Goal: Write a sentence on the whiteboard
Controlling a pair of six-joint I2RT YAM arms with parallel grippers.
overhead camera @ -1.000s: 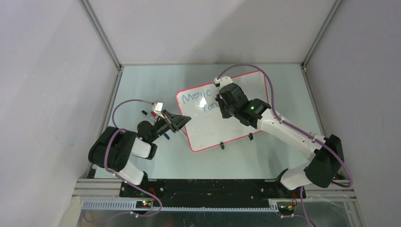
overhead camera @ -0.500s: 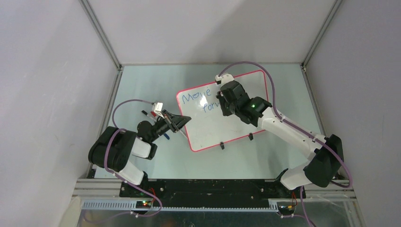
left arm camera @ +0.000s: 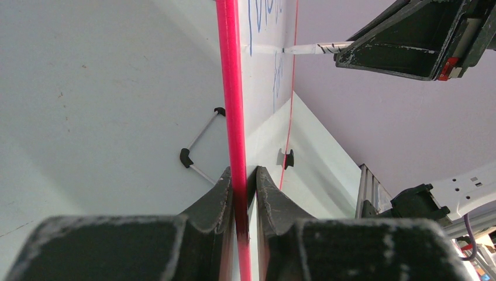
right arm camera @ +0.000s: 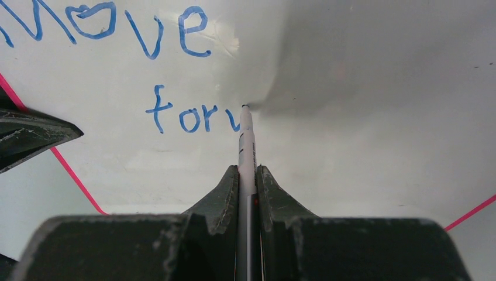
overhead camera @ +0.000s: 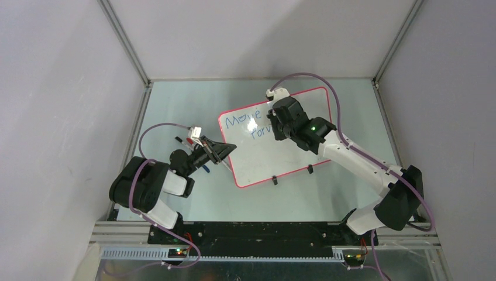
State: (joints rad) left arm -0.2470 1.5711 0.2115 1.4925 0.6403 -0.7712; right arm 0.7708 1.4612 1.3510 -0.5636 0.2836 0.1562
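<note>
Top view: whiteboard point(overhead camera: 281, 155) is sitting mid-bench with the sentence point(overhead camera: 245, 121) approx. half written; spare pens point(overhead camera: 186, 142) are lying by the left arm, and the right arm is covering part of line 2. Left wrist: left tool point(left arm camera: 243, 175) is clamping the board's red frame point(left arm camera: 233, 88), steadying it. Right wrist: right tool point(right arm camera: 248, 172) is gripping the marker point(right arm camera: 246, 146), its tip touching the board after "forv"; rest of "forward" plus "boldly" appear outstanding.

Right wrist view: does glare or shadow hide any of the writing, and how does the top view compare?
Right wrist: a grey shadow covers the whiteboard right of the marker tip; the sentence reads clearly. Top external: a bright glare spot sits beside the small letters.
</note>
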